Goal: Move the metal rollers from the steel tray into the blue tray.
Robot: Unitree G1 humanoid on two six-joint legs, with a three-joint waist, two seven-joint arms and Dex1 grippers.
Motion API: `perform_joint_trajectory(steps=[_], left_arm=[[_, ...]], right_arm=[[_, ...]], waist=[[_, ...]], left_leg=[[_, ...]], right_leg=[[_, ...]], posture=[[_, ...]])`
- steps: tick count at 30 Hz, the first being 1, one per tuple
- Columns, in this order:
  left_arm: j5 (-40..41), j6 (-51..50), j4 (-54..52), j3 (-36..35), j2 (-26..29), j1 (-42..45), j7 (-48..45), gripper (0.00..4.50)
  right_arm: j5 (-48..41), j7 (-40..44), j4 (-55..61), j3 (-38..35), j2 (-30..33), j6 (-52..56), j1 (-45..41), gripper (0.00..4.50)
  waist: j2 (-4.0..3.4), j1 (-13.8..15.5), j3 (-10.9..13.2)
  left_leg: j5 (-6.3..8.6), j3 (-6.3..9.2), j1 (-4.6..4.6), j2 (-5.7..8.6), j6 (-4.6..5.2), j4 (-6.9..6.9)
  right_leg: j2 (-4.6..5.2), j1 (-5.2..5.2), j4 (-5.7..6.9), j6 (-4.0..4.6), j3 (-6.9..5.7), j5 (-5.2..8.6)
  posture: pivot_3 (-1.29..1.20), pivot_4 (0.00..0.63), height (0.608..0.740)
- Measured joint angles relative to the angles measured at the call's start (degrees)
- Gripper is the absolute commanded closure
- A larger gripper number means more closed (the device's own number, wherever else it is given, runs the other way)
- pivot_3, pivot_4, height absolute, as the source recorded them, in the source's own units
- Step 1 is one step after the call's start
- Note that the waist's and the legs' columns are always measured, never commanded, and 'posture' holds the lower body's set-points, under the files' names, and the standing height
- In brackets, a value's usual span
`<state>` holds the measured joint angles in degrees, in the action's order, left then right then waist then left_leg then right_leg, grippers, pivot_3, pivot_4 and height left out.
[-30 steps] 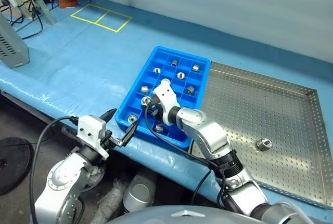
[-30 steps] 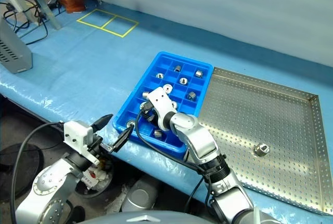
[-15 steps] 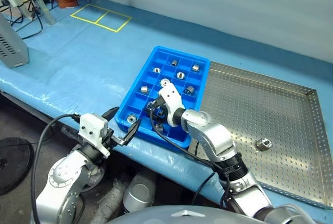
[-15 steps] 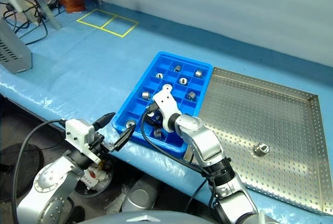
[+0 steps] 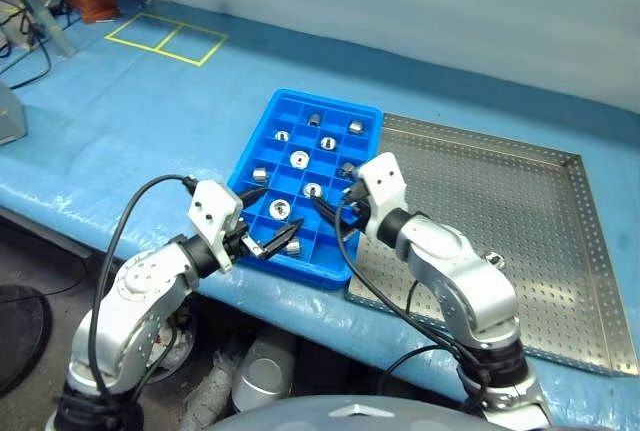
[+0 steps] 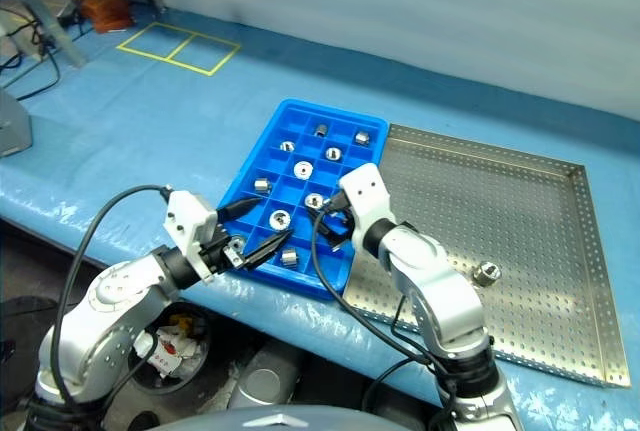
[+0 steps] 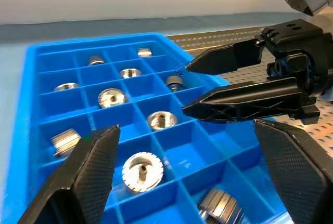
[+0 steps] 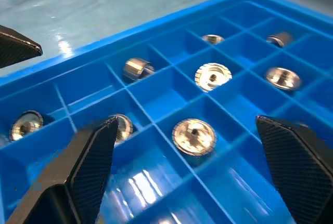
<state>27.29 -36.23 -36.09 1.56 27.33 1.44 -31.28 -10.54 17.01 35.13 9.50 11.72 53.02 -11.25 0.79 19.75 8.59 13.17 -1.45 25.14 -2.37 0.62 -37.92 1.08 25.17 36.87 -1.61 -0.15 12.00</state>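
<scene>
The blue tray (image 6: 335,111) lies on the blue cover with several metal rollers (image 5: 300,159) in its compartments. The steel tray (image 5: 500,191) adjoins it on the right and holds one roller (image 6: 487,273) near its front. My left gripper (image 5: 283,206) hovers open over the blue tray's near end, and nothing is between its fingers. Facing it from the right, my right gripper (image 5: 332,191) is open and empty above the blue tray's near right part. The left wrist view shows my left gripper (image 7: 184,125) with the right gripper (image 7: 183,90) beyond. The right wrist view shows my right gripper (image 8: 186,119) above rollers.
Yellow tape squares (image 5: 165,36) mark the blue cover at the far left. A grey box (image 5: 5,111) stands at the left edge. The table's front edge runs just under the blue tray's near rim. A pale wall closes the back.
The right gripper has opened and drawn back to the right, towards the steel tray. The left gripper has moved in from the blue tray's near left rim to over the tray. The camera has shifted.
</scene>
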Motion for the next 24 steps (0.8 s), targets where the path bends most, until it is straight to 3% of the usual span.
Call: perform_joint_trajectory(steps=[13, 18, 24], left_arm=[[-2.74, -0.90, 20.52, 13.28, -1.81, 24.87, -10.95, 0.00], [-8.12, 1.21, 31.90, 18.85, -7.35, 32.48, -12.27, 0.00], [-13.93, 5.96, 46.30, 21.57, -17.67, 39.08, -10.08, 0.00]], right_arm=[[0.23, -7.24, 17.85, -9.69, 1.68, 6.39, 17.25, 0.04], [0.26, -9.25, 22.20, -10.78, 1.20, 6.26, 23.38, 0.04], [-2.13, -12.66, 22.49, -9.40, 2.65, -1.56, 33.04, 0.04]], waist=[[0.00, -16.60, 0.02], [-0.01, -19.43, 0.01], [0.01, -21.30, 0.01]], left_leg=[[-0.04, 0.23, -0.61, 0.05, 0.11, -0.07], [-0.06, 0.19, -0.65, 0.02, 0.14, -0.08], [-0.04, 0.03, -0.68, 0.05, 0.18, -0.15]], right_leg=[[-0.04, -0.67, 0.06, 0.06, 0.13, 0.05], [-0.21, -0.66, 0.09, 0.01, 0.41, 0.02], [-0.26, -0.63, 0.07, -0.16, 0.76, -0.08]], posture=[[-0.01, 0.150, 0.740], [-0.06, 0.150, 0.740], [-0.13, 0.150, 0.740]])
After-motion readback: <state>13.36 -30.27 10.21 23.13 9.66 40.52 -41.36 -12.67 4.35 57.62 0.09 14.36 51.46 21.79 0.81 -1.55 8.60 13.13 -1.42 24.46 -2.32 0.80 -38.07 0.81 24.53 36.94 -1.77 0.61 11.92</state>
